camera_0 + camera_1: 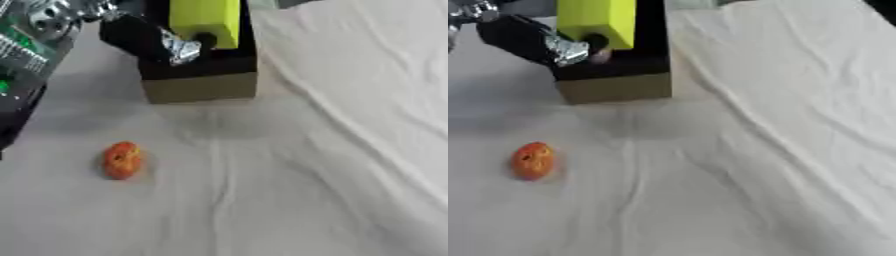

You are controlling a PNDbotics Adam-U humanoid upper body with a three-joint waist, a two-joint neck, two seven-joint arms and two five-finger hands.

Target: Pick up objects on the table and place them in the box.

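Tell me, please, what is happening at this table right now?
The robot's left hand is at the box at the far side of the table, holding a yellow block over the box's dark inside. The fingers curl round the block's lower end, so it looks about to be dropped in. A red-orange fruit lies on the white cloth nearer the robot, to the left, untouched. The right hand does not show.

Place: looks like a robot test lab (staged, not lived-in)
Counter [350,150]: draped in wrinkled white cloth
Left edge: exposed green circuit board [22,50]
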